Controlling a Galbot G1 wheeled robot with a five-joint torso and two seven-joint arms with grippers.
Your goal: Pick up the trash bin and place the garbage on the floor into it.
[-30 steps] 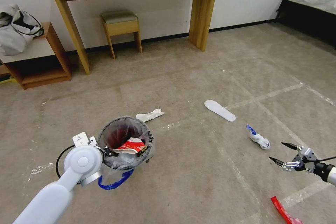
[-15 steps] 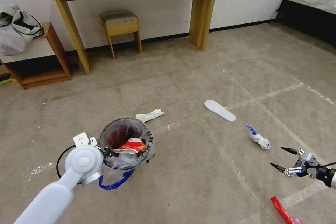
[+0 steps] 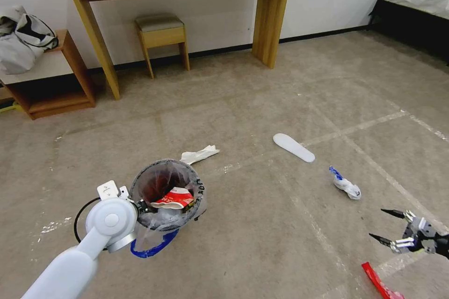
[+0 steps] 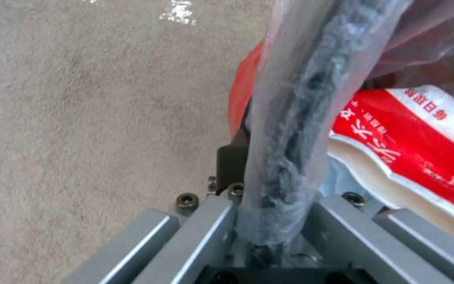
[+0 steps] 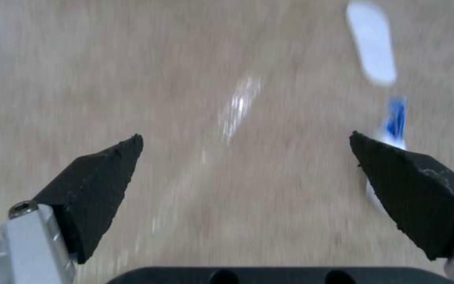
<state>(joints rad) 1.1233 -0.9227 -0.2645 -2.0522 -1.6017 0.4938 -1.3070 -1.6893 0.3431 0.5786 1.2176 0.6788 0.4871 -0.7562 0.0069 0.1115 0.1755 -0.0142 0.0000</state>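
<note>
My left end effector (image 4: 269, 221) grips the trash bin (image 3: 167, 194) by its rim above the floor (image 3: 262, 224); my right end effector (image 3: 389, 226) hangs wide open, empty, near the blue-and-white wrapper (image 3: 345, 184).

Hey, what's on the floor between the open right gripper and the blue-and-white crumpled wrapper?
Nothing: in the head view, bare floor separates the right gripper from the white-and-blue crumpled wrapper.

Open carpet floor (image 3: 262, 224) lies between the trash bin (image 3: 167, 194) and the right gripper (image 3: 384, 226), whose wide-spread fingers hang over bare carpet. Nearby obstacles: a blue-and-white wrapper (image 3: 345, 184), a red wrapper (image 3: 378, 281), a white insole (image 3: 293, 147).
</note>
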